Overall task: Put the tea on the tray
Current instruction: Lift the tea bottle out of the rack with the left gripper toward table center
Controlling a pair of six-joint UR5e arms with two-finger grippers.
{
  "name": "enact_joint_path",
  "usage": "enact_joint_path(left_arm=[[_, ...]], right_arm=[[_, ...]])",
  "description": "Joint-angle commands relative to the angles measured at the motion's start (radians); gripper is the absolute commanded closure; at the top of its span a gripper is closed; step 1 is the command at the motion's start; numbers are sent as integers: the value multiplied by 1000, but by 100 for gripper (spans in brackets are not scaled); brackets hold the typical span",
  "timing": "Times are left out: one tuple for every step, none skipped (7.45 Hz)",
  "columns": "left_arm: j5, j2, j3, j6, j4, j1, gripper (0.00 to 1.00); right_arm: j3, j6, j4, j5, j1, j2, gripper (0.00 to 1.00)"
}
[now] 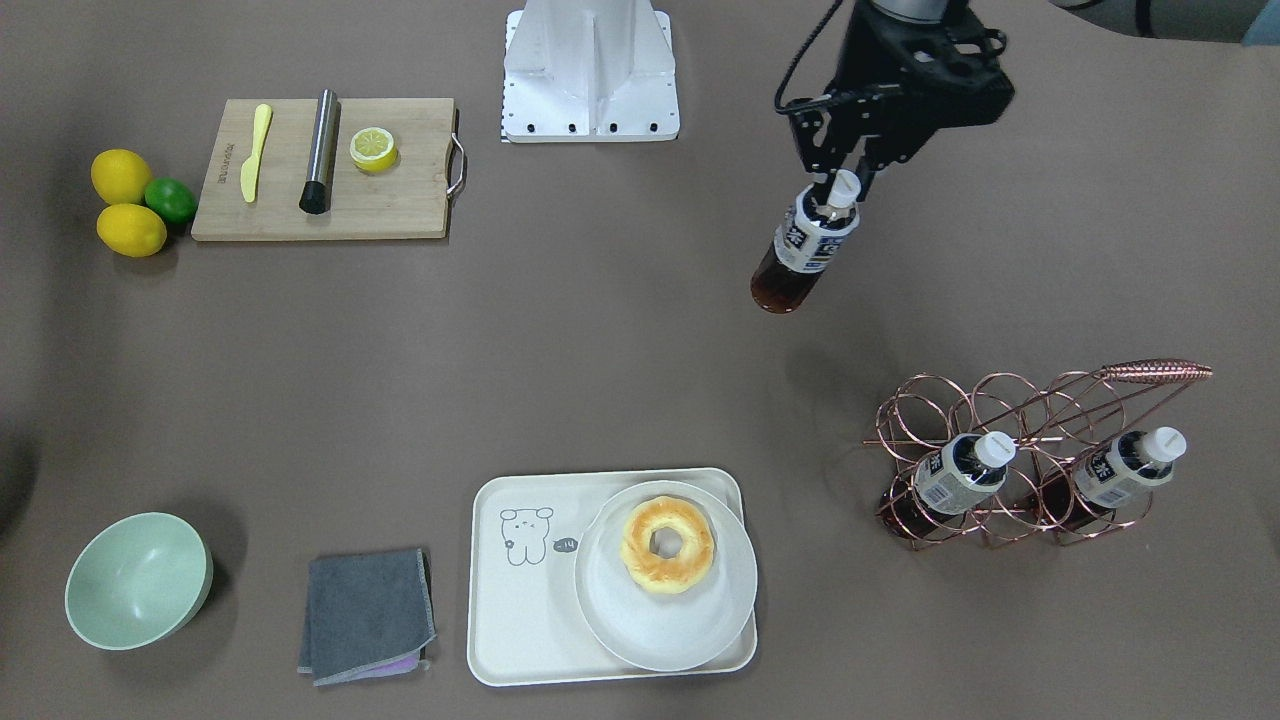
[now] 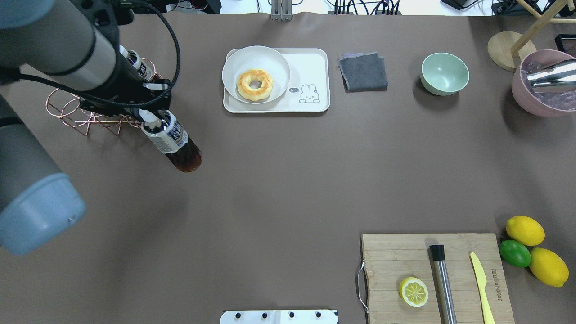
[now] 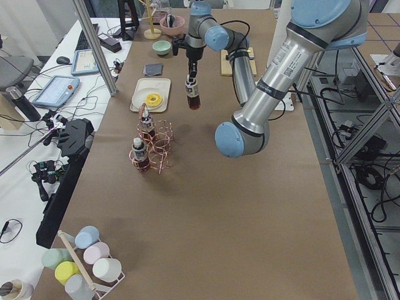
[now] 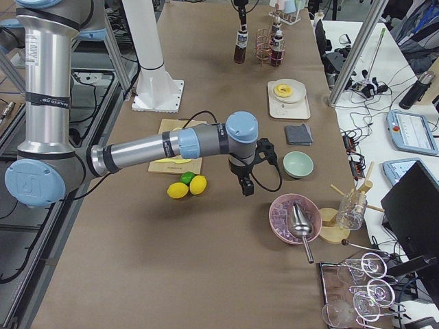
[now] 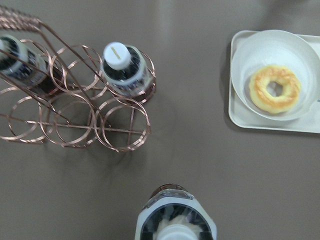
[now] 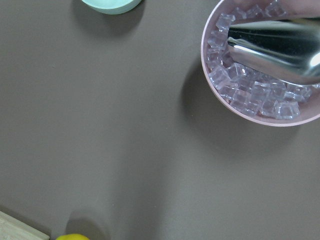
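While it hangs upright from its white screw cap, the tea point(image 1: 803, 252) shows as a small clear bottle of reddish-brown liquid with a dark-blue-and-white label around its upper half. It is lifted clear of the brown surface point(image 1: 600, 350). The left tool point(image 1: 838, 196) grips it at the cap, fingers drawn in narrow on either side, and touches nothing else. In the front-facing view the bottle sits between the robot's base and the copper wire rack point(image 1: 1152, 373), well apart from both, and the rack holds two look-alike bottles point(image 1: 958, 476) leaning in its rings. The tray point(image 1: 520, 620), cream-white with rounded corners and a small outlined animal drawing, lies near the surface's far edge, well apart from the tea. A round white plate point(image 1: 650, 630) with a doughnut point(image 1: 667, 545) covers the tray's half nearer the rack. The right tool point(image 4: 245, 186) hovers over bare surface near a pink bowl of ice point(image 4: 280, 221). How far it is open cannot be told from the side view.
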Motion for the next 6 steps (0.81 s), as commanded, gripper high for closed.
enact_joint_path(left_arm=[[116, -120, 37, -222, 15, 230, 100], [174, -180, 93, -253, 17, 291, 100], [201, -199, 119, -273, 15, 336, 100], [247, -220, 136, -278, 12, 374, 100], [293, -228, 176, -281, 8, 411, 100], [301, -230, 181, -301, 2, 418, 100]], right_arm=[[-5, 15, 1, -3, -37, 54, 0], [-3, 20, 1, -3, -44, 62, 0], [-8, 26, 0, -3, -47, 64, 0], [-11, 58, 1, -3, -47, 64, 0], [-9, 66, 0, 2, -47, 60, 0], [-11, 65, 1, 7, -47, 51, 0]])
